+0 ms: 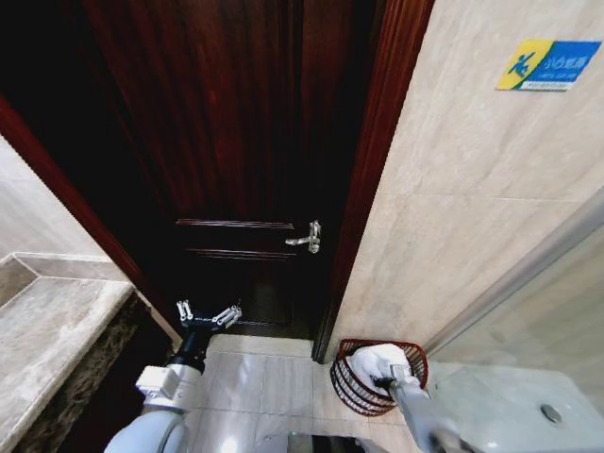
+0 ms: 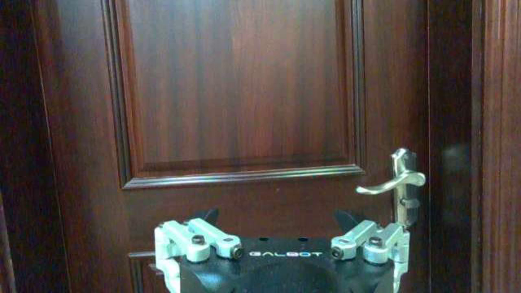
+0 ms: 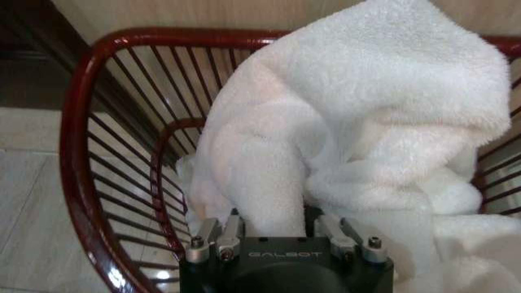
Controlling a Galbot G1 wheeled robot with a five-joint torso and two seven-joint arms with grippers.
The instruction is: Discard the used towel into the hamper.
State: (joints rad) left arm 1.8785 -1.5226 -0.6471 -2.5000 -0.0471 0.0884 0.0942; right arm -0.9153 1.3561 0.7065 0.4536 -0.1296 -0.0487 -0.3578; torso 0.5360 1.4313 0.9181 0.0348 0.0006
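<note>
**Towel over the basket, still in the pincer**

The right gripper (image 3: 273, 229) is opening around a fold of the white towel (image 3: 358, 122). In the right wrist view the cloth runs straight down between its fingers. The towel is bunched up and sits in the mouth of the hamper (image 1: 351, 379), a red-brown wire basket on the floor by the tiled wall, just beside the dark door (image 2: 236, 91). Most of the towel looks to be inside the rim, with a hump poking up above it.

The towel looks soft, fluffy and light. It is floppy, so it will sag and fold any way it likes. It will not break and it is not slippery. A thick fold is a good spot to pinch, and that is where the gripper has it. The loops of the cloth might catch on the fingers or the wires when it is let go.

The left gripper (image 1: 208, 316) hangs in front of the door with its fingers spread wide and nothing in them. The silver door handle (image 2: 395, 183) is near it but not touching.

Some things are hard to see. The towel hides the bottom of the basket, so I cannot tell if anything else is in there. One corner of cloth runs off the edge of the right wrist view, and I cannot tell if it hangs over the rim.
</note>
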